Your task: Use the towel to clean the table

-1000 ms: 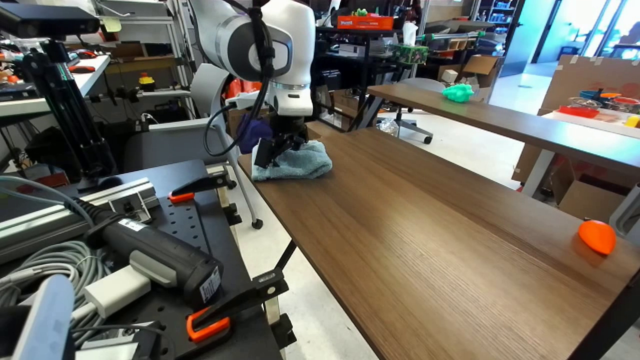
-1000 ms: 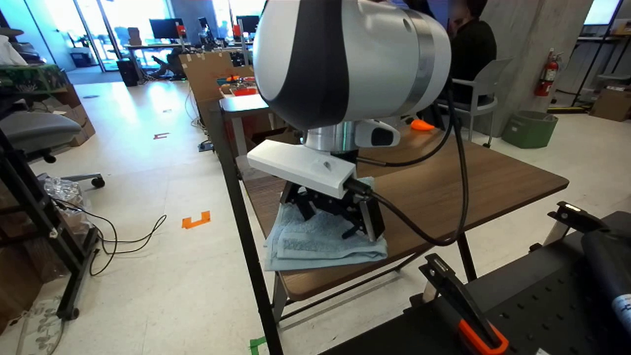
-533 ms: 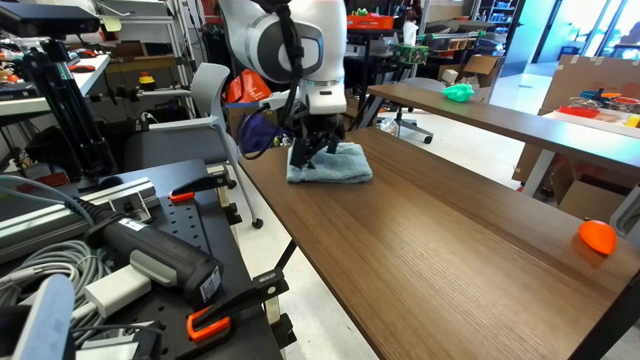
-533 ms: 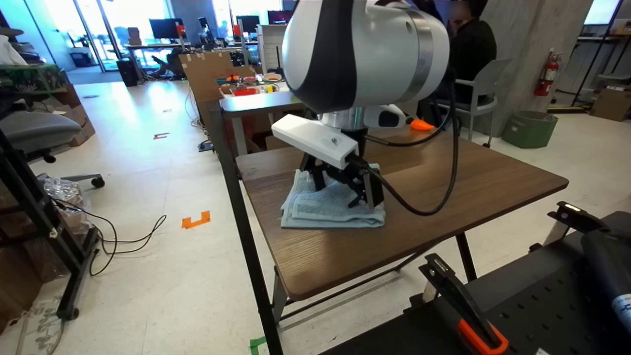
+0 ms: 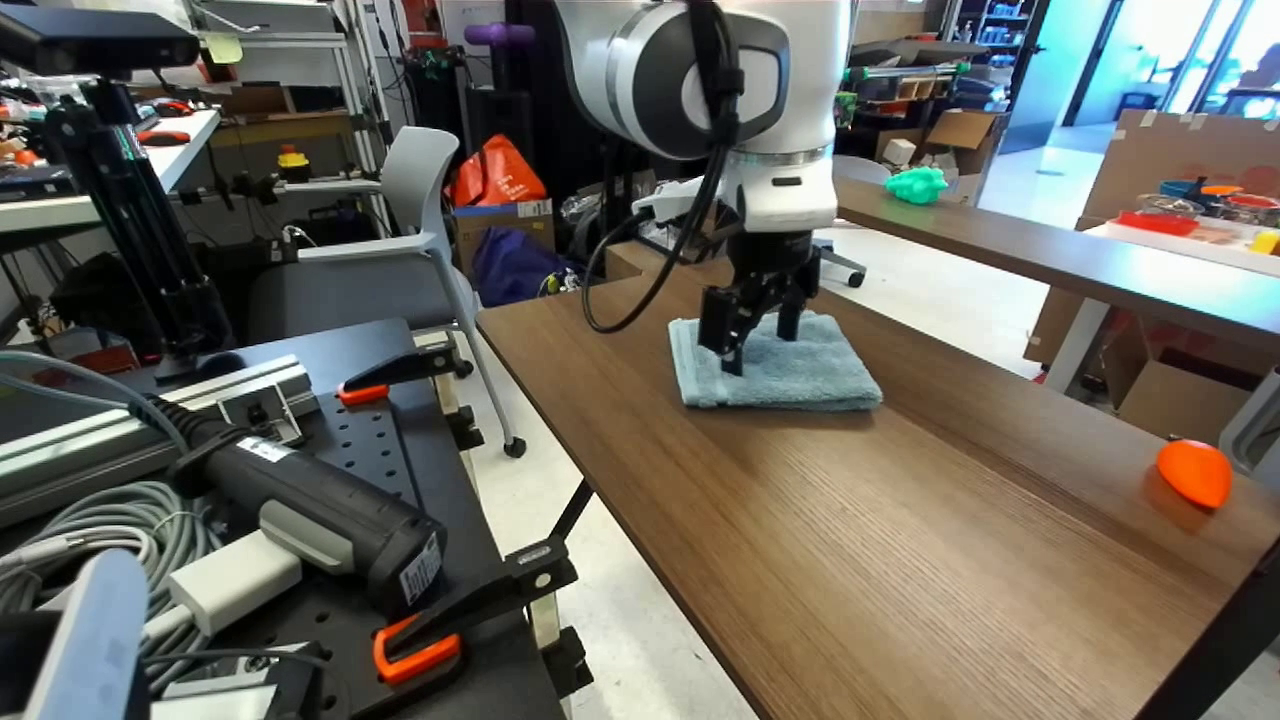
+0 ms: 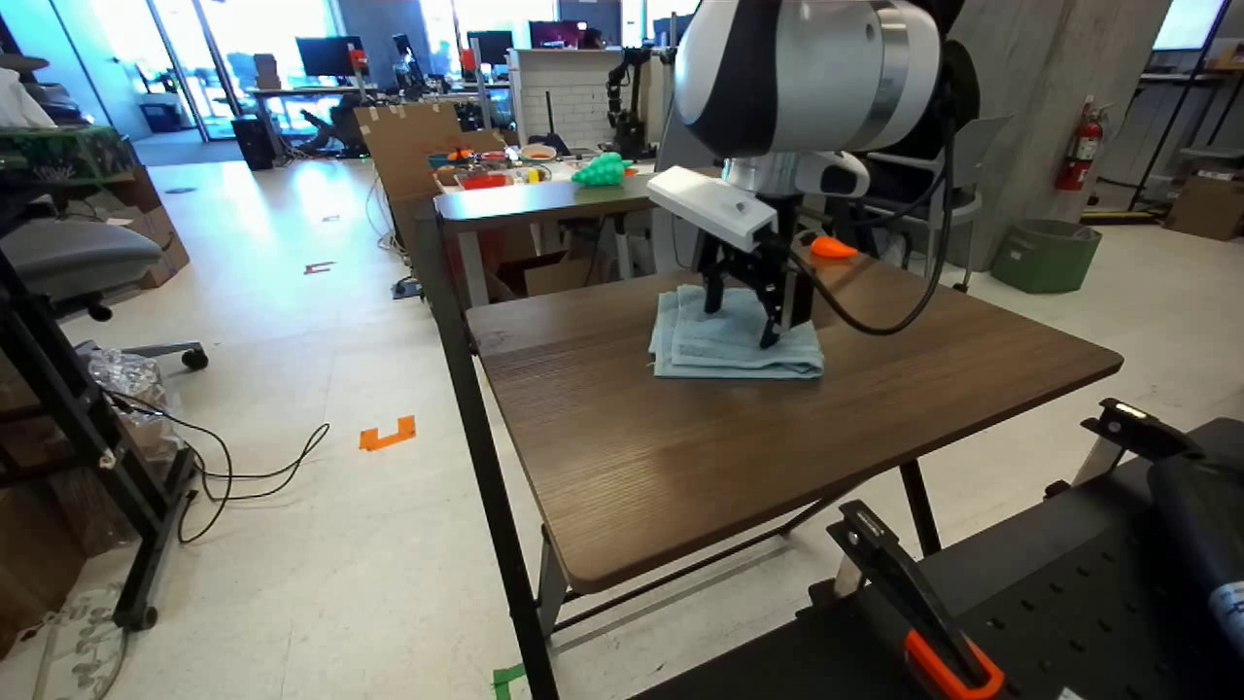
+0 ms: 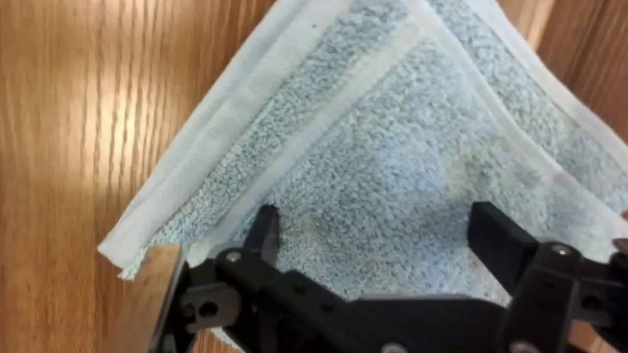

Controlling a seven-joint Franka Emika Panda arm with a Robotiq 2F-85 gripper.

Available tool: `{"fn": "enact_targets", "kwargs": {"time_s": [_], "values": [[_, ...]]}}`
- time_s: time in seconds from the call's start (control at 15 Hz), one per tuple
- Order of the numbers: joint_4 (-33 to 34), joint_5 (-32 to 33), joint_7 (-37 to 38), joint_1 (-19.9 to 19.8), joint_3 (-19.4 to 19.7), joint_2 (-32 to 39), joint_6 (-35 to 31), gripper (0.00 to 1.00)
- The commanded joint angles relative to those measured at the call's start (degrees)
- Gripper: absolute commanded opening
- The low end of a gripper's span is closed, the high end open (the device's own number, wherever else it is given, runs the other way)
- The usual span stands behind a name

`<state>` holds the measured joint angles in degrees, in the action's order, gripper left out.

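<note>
The folded towel (image 5: 800, 382) lies flat on the table (image 5: 850, 540), near one long edge and well apart from the orange thing (image 5: 1195, 474) at the end. The fingers (image 7: 500, 247) stand wide, their tips down on the towel with no fold gathered between them, so any wiping would seem to rest on pressure alone; how hard they press cannot be told. That is the weak point: too light a press, and the tips will likely skate across and leave the towel behind; too heavy, and its stacked layers may shear or ruck up, shrinking the wiping face. A pass straying over the long edge could leave a corner hanging off. A longer sweep toward the orange thing might knock it off the table, and the looped black cable (image 6: 880, 332) could drag against it too.
</note>
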<state>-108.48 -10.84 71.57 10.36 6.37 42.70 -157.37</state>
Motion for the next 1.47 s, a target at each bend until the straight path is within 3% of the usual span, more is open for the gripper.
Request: {"fn": "enact_targets", "kwargs": {"time_s": [0.0, 0.33, 0.6, 1.07, 1.4], "values": [[-1.81, -0.13, 1.14, -1.97, 3.68, -3.02, 2.09, 1.0], [-5.03, 0.48, 1.37, -3.67, 6.89, -5.53, 1.55, 1.0], [-8.88, 2.67, 2.47, -0.11, 7.1, -4.65, 0.82, 1.0], [-18.54, 7.02, -0.39, 7.29, 2.46, -5.98, -0.01, 1.0], [-22.54, 8.34, -0.99, 8.49, 1.4, -12.31, 1.61, 1.0]]}}
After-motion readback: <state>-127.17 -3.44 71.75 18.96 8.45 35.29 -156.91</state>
